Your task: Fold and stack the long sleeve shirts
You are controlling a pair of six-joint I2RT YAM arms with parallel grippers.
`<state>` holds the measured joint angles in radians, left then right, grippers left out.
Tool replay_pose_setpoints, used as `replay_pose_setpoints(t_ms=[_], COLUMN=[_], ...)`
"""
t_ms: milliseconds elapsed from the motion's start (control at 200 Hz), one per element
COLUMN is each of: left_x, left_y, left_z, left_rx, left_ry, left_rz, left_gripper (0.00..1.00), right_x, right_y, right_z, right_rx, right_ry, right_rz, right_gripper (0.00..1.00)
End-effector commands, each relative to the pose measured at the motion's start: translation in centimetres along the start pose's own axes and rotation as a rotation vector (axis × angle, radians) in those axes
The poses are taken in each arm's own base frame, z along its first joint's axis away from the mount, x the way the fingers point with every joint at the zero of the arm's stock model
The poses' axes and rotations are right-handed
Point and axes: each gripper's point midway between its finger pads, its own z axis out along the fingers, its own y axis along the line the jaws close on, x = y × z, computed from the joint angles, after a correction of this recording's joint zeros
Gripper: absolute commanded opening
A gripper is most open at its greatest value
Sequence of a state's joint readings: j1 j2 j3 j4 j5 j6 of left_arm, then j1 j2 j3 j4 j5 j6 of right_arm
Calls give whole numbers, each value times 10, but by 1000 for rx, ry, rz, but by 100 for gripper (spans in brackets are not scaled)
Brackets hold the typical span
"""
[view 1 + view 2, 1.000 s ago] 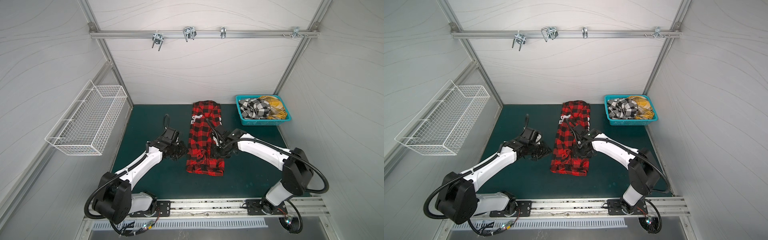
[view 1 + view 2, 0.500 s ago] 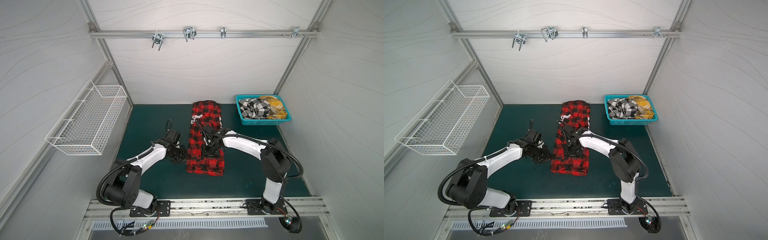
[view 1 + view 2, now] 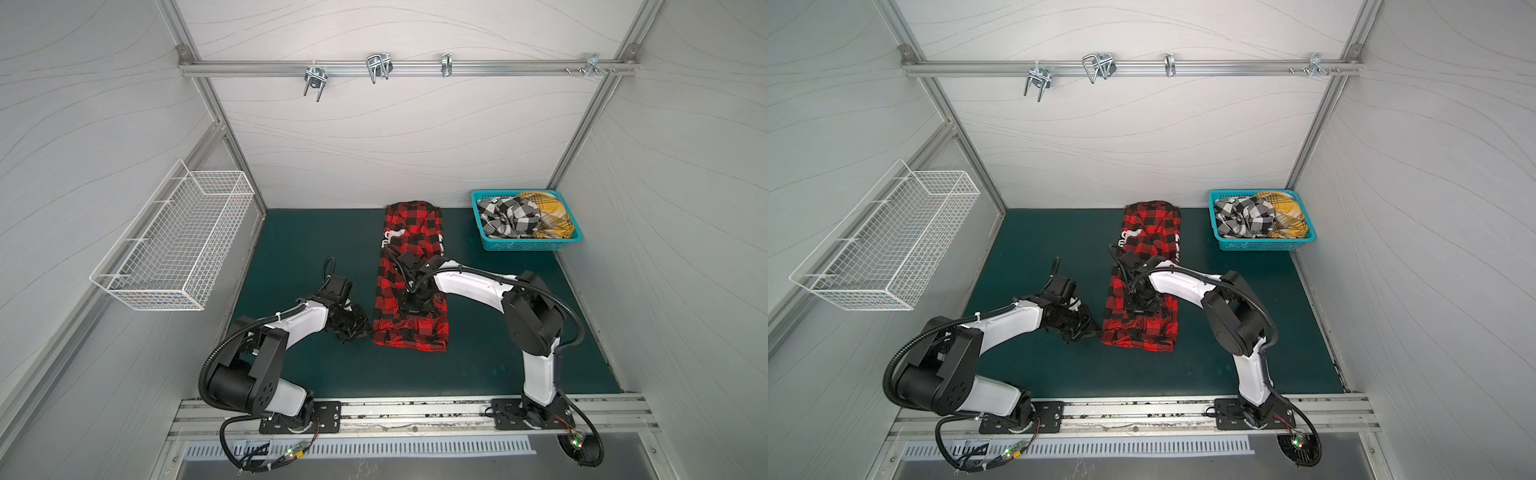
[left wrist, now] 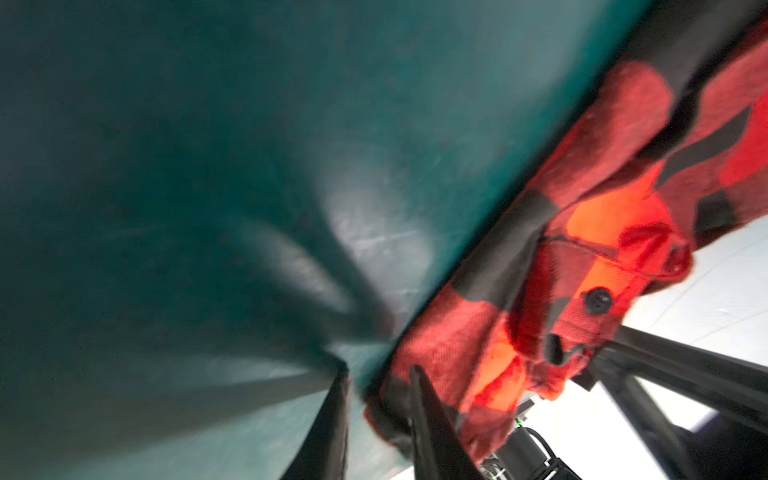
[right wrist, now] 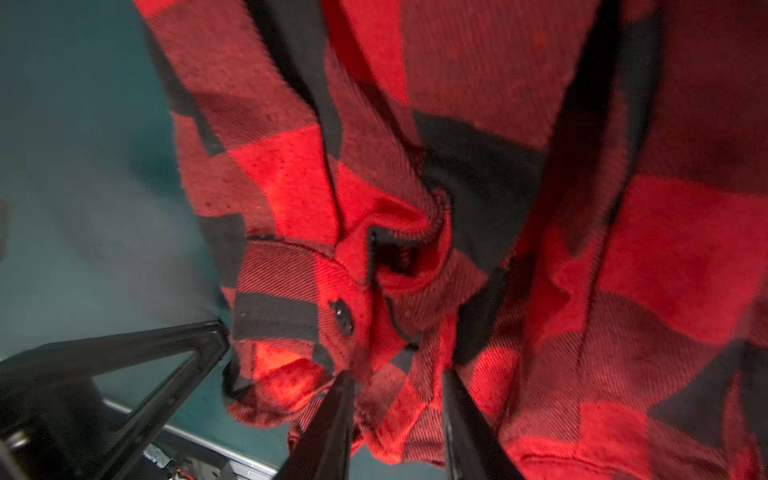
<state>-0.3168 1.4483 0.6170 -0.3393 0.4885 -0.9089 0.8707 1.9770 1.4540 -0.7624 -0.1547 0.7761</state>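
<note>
shirt (image 3: 411,235) (red plaid) under right claw (image 5: 397,376)

top views: high, looking down, whole scene | wrist views: close, both on red plaid shirt (image 5: 291,178)

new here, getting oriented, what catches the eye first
The red-and-black plaid shirt lies long down the middle of the green mat, the left arm and right arm at its near end. At back right, a turquoise basket holds a black-and-white check shirt and a yellow plaid shirt.
</note>
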Motion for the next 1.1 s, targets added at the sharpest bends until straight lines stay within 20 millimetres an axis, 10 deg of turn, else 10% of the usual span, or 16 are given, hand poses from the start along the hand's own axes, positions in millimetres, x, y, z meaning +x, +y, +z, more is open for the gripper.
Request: replay_pose_setpoints(t_ms=[0,190,345,605,1096], left_x=[-2,-2,1,1,-4], left_y=[-6,-4,-3,-14,-21], left_z=[0,2,6,-7,-19], left_rx=[24,20,25,35,18], left_ry=[-4,4,18,8,-24], left_rz=[13,20,19,52,79], left_gripper=[27,27,26,26,26], right_x=[1,-1,-3,16,23], right_y=[7,8,8,-10,-12], right_z=[6,2,-3,-32,-10], right_rx=[0,20,31,208,450], right_ry=[17,8,-3,-72,-39], right_rz=[18,12,5,-121,-363], right_gripper=[31,26,45,35,30])
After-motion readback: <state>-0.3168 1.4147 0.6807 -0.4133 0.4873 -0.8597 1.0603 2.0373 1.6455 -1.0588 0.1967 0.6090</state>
